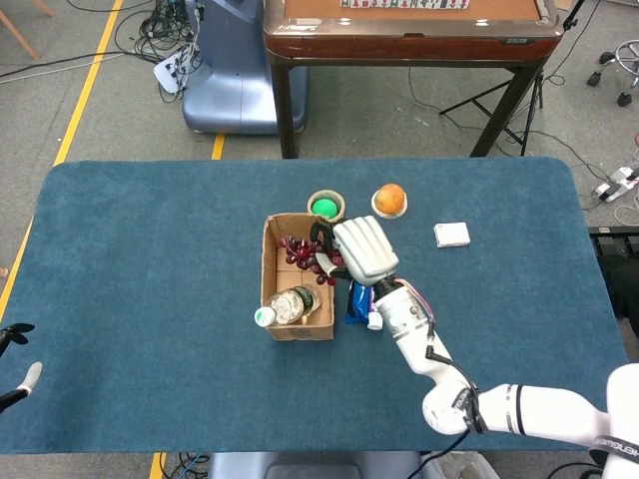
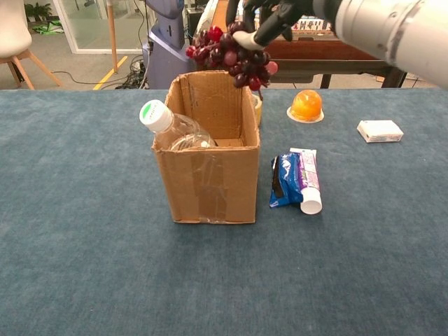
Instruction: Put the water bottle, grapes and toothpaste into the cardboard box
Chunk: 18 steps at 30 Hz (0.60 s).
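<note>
One grapes [image 2: 231, 56] bunch — long axis sideways, right hand [image 1: 361, 249]

Dark red grapes [image 2: 227, 54], brown cardboard box [image 2: 208, 183], purple-and-white toothpaste [image 2: 307, 180], blue-green table [image 1: 140, 259].

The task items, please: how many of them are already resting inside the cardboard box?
1. The water bottle leans in the cardboard box; the grapes hang above it in the right hand; the toothpaste lies on the table. The box floor is partly hidden.
</note>
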Motion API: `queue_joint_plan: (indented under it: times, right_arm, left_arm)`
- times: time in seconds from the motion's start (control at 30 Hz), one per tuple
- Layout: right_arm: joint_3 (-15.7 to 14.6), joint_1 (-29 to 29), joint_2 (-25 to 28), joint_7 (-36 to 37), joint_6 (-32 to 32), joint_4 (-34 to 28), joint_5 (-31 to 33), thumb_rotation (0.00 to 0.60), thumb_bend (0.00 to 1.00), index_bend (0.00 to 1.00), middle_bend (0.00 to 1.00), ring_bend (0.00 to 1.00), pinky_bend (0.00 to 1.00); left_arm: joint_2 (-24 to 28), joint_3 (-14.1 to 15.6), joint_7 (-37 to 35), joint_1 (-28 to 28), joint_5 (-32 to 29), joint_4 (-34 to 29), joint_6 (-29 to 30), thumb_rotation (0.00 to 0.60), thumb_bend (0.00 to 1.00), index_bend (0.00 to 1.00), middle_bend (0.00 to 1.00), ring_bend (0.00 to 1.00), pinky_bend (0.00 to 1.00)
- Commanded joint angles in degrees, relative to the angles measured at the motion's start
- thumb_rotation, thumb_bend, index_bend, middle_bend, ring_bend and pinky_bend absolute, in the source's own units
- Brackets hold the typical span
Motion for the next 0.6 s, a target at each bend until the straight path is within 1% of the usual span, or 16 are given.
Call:
queue_joint_plan:
  times: [0.03,0.07,0.17,0.2,0.27,0.3,0.37,0.4,0.47,0.6]
  right_arm:
    - [-0.3,2.5,-3.2,-1.2,-1.0,3.3,1.6,0.6,0.48,0.6,0.61,0.59,0.73]
    - [-0.4,2.9,-3.8,-1.1,-1.2,3.9,1.6,0.6,0.44,0.6,0.59,0.58,0.73]
    - [-0.9,3.6,-5.1,-0.1,-1.7,5.1,1.4,0.6,0.24,0.55,0.51,0.51,0.69]
    - [-1.1,3.7,-5.3,0.1,-2.0,5.4,1.5,0.6,0.16,0.51,0.47,0.47,0.66]
    - [-1.5,4.1,-5.0,-0.1,-2.9,5.5,2.3,0.6,0.03,0.41,0.39,0.4,0.58]
    - [-1.7,4.2,-4.7,-0.4,-3.4,5.3,2.9,0.6,0.01,0.35,0.35,0.36,0.53]
    - [-1.8,4.4,-3.7,-0.5,-4.3,4.5,3.9,0.6,0.0,0.28,0.28,0.3,0.47]
    - [-1.9,4.4,-3.3,-0.4,-4.5,4.2,4.1,0.6,0.0,0.27,0.26,0.28,0.46]
    - [-2.1,4.0,-2.2,-0.1,-4.1,3.2,3.9,0.6,0.0,0.27,0.24,0.27,0.45]
    - [-3.0,2.2,1.2,0.5,-2.4,0.1,1.8,0.6,0.0,0.27,0.24,0.27,0.45]
  left_arm:
    - [0.4,0.1,-0.5,0.2,0.5,-0.2,0.5,0.6,0.28,0.32,0.43,0.35,0.55]
    - [0.5,0.1,-0.6,0.3,0.6,-0.3,0.6,0.6,0.28,0.32,0.43,0.35,0.55]
    - [0.7,0.2,-0.9,0.6,1.1,-0.5,1.2,0.6,0.28,0.32,0.44,0.35,0.55]
    - [0.8,0.2,-0.9,0.7,1.1,-0.6,1.3,0.6,0.28,0.32,0.44,0.35,0.55]
    - [0.9,0.2,-1.0,0.8,1.3,-0.7,1.6,0.6,0.28,0.32,0.43,0.35,0.55]
    - [0.9,0.2,-1.1,0.8,1.4,-0.7,1.7,0.6,0.28,0.32,0.43,0.35,0.55]
    - [1.0,0.2,-1.1,0.9,1.4,-0.7,1.7,0.6,0.28,0.32,0.43,0.35,0.55]
    - [1.0,0.2,-1.1,0.9,1.4,-0.7,1.7,0.6,0.28,0.32,0.44,0.35,0.55]
    - [0.9,0.2,-1.0,0.8,1.3,-0.7,1.5,0.6,0.28,0.32,0.44,0.35,0.55]
    - [0.8,0.2,-0.7,0.7,1.1,-0.5,1.2,0.6,0.28,0.32,0.44,0.35,0.55]
